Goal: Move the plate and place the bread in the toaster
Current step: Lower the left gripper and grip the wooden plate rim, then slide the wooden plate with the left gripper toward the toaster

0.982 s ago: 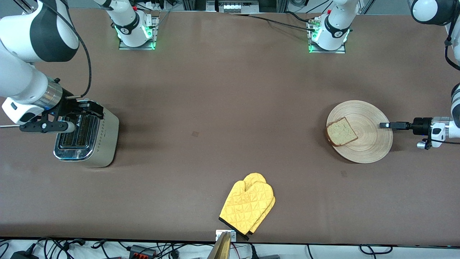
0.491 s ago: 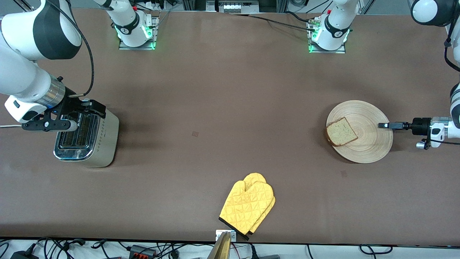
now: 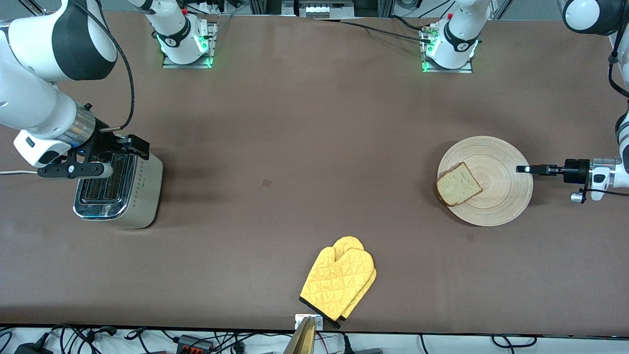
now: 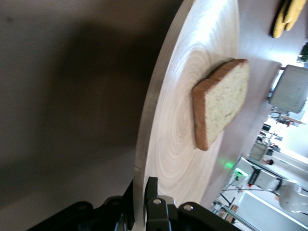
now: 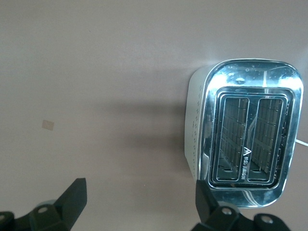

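The round wooden plate (image 3: 501,196) lies near the left arm's end of the table. The bread (image 3: 458,184) lies flat on it, at the edge toward the toaster. My left gripper (image 3: 522,169) is shut on the plate's rim; in the left wrist view its jaws (image 4: 142,192) pinch the rim of the plate (image 4: 178,125), one above and one below, with the bread (image 4: 221,103) farther in. The toaster (image 3: 118,189) stands at the right arm's end. My right gripper (image 3: 115,157) hangs open over its top; in the right wrist view the toaster's (image 5: 248,139) two slots are empty and the gripper (image 5: 139,199) holds nothing.
A yellow oven mitt (image 3: 339,281) lies near the table's edge closest to the front camera, about midway along it. The toaster's white cord (image 3: 14,172) runs off toward the right arm's end of the table.
My left gripper has shut on the plate's rim, and the plate with the bread has slid a little toward the toaster. The right gripper has drifted slightly over the toaster.
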`<state>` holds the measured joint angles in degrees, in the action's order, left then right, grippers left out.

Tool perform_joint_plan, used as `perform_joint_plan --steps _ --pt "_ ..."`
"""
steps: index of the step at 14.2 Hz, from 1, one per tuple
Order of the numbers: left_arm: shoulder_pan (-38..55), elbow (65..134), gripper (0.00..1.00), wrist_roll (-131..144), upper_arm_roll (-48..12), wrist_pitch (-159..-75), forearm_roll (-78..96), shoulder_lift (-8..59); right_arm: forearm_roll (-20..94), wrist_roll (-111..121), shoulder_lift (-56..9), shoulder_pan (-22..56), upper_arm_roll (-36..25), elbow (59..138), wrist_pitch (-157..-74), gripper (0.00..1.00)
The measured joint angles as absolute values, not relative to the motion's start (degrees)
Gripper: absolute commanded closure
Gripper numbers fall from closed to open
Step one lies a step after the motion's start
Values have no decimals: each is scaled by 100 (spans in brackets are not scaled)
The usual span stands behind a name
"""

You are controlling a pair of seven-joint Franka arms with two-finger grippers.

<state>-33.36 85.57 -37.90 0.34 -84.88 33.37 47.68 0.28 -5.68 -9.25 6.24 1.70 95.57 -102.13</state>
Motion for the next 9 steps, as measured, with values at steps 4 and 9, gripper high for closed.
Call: perform_joint_plan --steps 4,9 --pt "-3262 8547 99 -4069 -280 -8362 3622 4776 -5 -568 -928 624 168 9557 -10212 0" --pt "-3230 8491 99 -4165 -952 -7960 3951 4773 -38 -568 -953 610 131 9557 -10248 0"
